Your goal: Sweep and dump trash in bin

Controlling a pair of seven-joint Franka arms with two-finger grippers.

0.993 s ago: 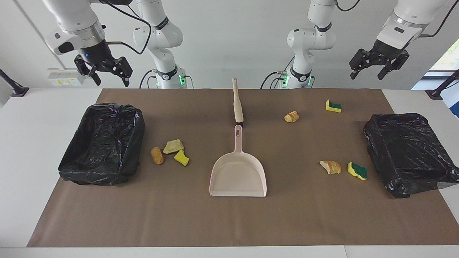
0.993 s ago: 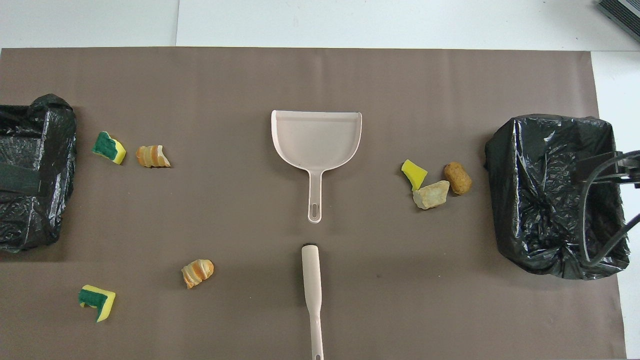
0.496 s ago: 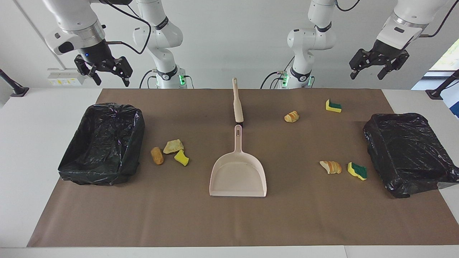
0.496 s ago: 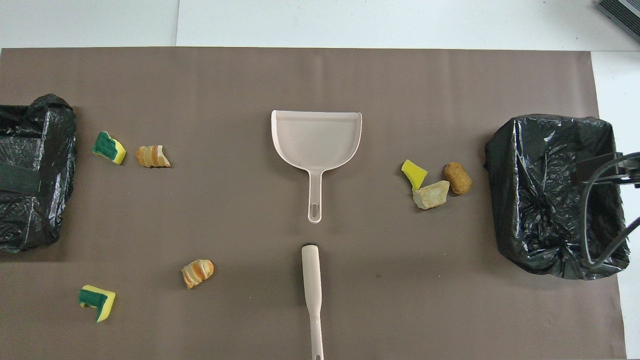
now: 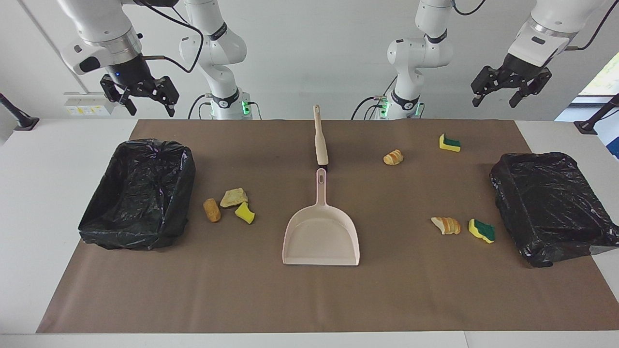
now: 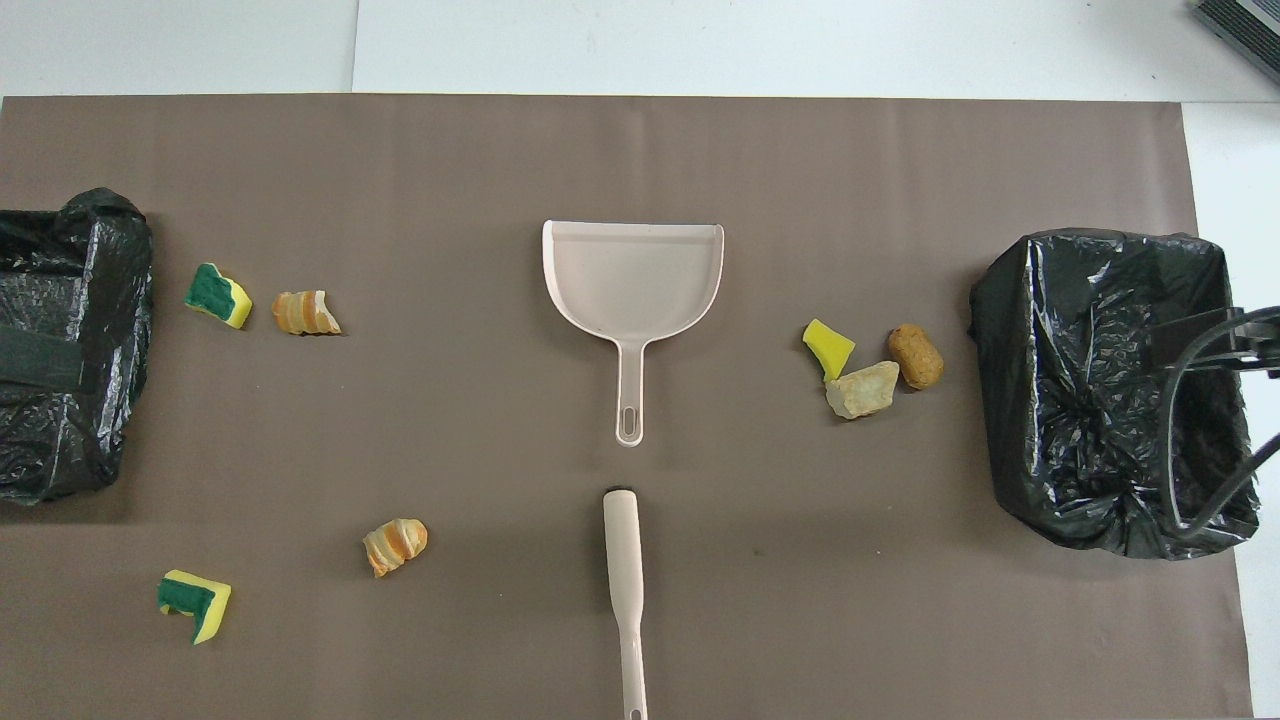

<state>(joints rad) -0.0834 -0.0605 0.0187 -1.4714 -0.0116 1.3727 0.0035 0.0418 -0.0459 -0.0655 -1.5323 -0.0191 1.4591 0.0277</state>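
A pink dustpan (image 5: 321, 237) (image 6: 632, 275) lies flat mid-mat, its handle pointing toward the robots. In line with it, nearer the robots, lies a beige brush (image 5: 320, 140) (image 6: 622, 560). Trash: a brown piece (image 5: 211, 210), a beige lump (image 5: 234, 197) and a yellow sponge chunk (image 5: 245, 212) cluster beside the bin (image 5: 140, 193) at the right arm's end. Two bread pieces (image 5: 393, 157) (image 5: 446, 225) and two green-and-yellow sponge chunks (image 5: 449, 142) (image 5: 482, 230) lie toward the left arm's bin (image 5: 551, 205). My right gripper (image 5: 151, 110) and left gripper (image 5: 494, 103) hang open and empty, high above the table's two ends.
Both bins are lined with black bags. A brown mat (image 6: 640, 150) covers most of the white table. In the overhead view the right arm's cable (image 6: 1190, 400) hangs over the bin (image 6: 1080, 390) at that end.
Nothing on the table has moved. Both grippers hang almost where they were, still open.
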